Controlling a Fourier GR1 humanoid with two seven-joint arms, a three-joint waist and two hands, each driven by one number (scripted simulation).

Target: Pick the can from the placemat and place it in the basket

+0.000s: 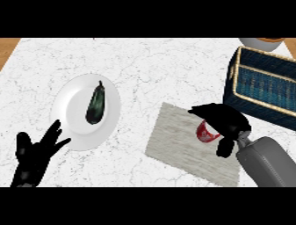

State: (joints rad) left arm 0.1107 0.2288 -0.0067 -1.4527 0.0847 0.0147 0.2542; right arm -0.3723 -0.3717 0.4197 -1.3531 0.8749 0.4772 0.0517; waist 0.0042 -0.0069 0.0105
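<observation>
Curling the black right hand [223,121] round the red cylindrical can [206,132], sitting on the grey rectangular placemat [176,140]. Resting the left hand [33,156] open, lower left.

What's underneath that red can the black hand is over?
The red can stands on a grey placemat on the marble counter. The right hand curls round it, hiding its top and far side.

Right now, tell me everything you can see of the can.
The can is red with white markings, and only part of its side shows. It sits on the grey placemat, toward its right side, left of the dark blue basket. The right hand is curled round it from above and from the right, hiding its top and far side. Whether it is lifted off the placemat I cannot tell.
</observation>
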